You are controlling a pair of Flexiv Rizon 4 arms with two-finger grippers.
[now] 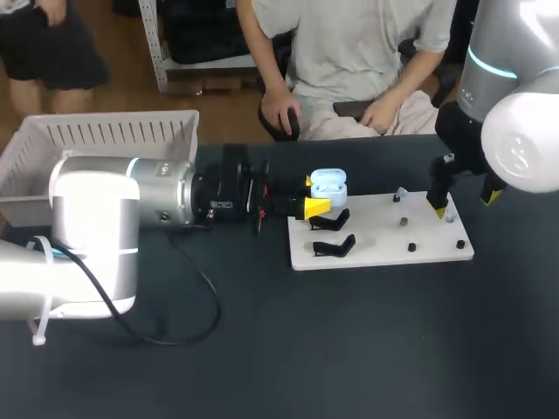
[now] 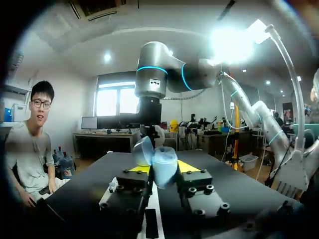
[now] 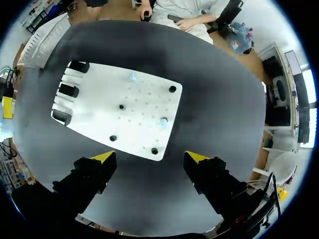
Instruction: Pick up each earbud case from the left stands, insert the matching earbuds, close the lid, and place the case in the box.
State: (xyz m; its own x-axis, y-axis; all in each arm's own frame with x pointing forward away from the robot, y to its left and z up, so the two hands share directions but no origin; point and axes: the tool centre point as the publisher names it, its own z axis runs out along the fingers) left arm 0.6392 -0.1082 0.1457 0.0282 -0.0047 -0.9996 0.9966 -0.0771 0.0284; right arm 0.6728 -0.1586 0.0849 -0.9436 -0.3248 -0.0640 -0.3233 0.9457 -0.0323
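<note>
The earbud case [image 1: 329,186] sits clamped between the two yellow-tipped fingers of my left gripper [image 1: 311,195], held in the air over the left end of the white board [image 1: 384,236]. It is pale blue and its lid [image 2: 142,149] stands open. I cannot tell from any view what lies inside it.

Just under and beside the case, two black stands [image 1: 333,234] show on the board in the head view. The right wrist view shows three of them in a row along that end. Two small pale earbuds [image 3: 132,77] sit upright on the board's far half, well apart from each other, among several short black pegs [image 3: 121,106].

My right gripper [image 3: 149,157] hangs above the board's other end with its fingers spread wide and nothing between them.

The box [image 1: 105,140], a white slatted basket, stands at the far left corner of the dark table [image 1: 349,349]. My left arm hides much of its inside.

Only the left wrist view shows the case close up, tilted between my fingers with the lid leaning away from the body. Only the right wrist view looks straight down on the whole board and lets me count the pegs and stands. The head view alone shows both arms and the box together.
</note>
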